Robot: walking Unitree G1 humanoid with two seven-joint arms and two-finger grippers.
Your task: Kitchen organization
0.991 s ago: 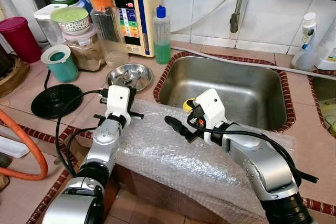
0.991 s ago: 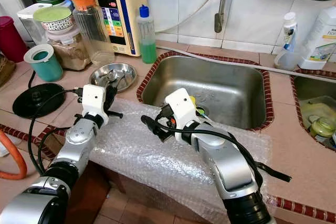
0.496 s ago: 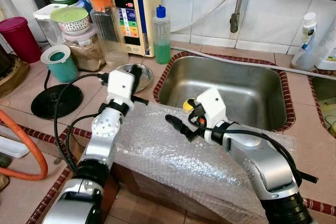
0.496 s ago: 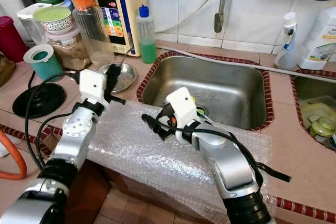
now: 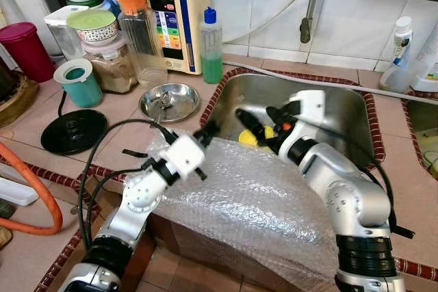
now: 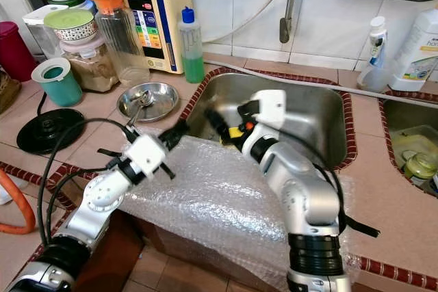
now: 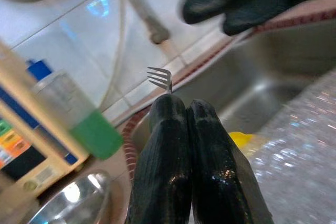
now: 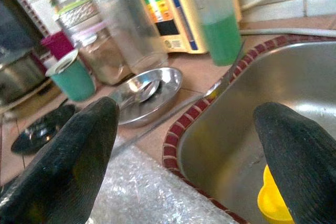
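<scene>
My left gripper (image 5: 207, 129) reaches over the bubble wrap (image 5: 253, 196) toward the near left rim of the steel sink (image 5: 342, 111). It is shut on a small metal fork (image 7: 160, 78), whose tines stick out past the fingertips. My right gripper (image 5: 256, 113) hovers over the left part of the sink, open, with nothing between its fingers (image 8: 79, 156). A yellow object (image 5: 250, 139) lies in the sink just below it. A steel bowl (image 5: 169, 100) holding a spoon sits on the counter left of the sink.
Jars, a teal cup (image 5: 81, 81), a green soap bottle (image 5: 211, 46) and a water unit (image 5: 171, 11) crowd the back left. A black lid (image 5: 72, 130) lies on the counter. The tap (image 5: 308, 11) hangs over the sink; bottles (image 5: 400, 49) stand at the right.
My left gripper has swung from over the steel bowl up and right to the sink's edge. My right gripper has lifted off the bubble wrap, moved over the sink and opened.
</scene>
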